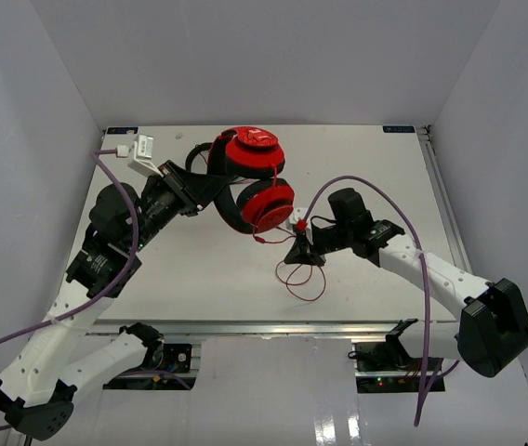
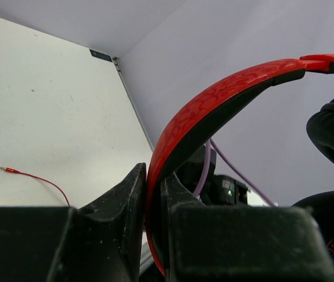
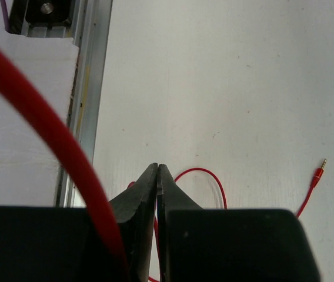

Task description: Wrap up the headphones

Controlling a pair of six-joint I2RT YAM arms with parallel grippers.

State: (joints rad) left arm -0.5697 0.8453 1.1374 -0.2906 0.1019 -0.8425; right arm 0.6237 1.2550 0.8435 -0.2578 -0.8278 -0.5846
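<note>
A: Both jaws closed? Where are the headphones [image 1: 257,181]?
B: Left jaws are clamped on the headband [image 2: 226,94], at the far middle of the table [image 1: 199,279]. Right jaws are pressed fully together just right of the earcups. The cable [image 3: 43,129] runs past their left side, can't tell if it's pinched. Plug [image 3: 317,174] is lying on the table.

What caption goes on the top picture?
Left gripper clamps the red headphones while right gripper pinches their cable.
</note>
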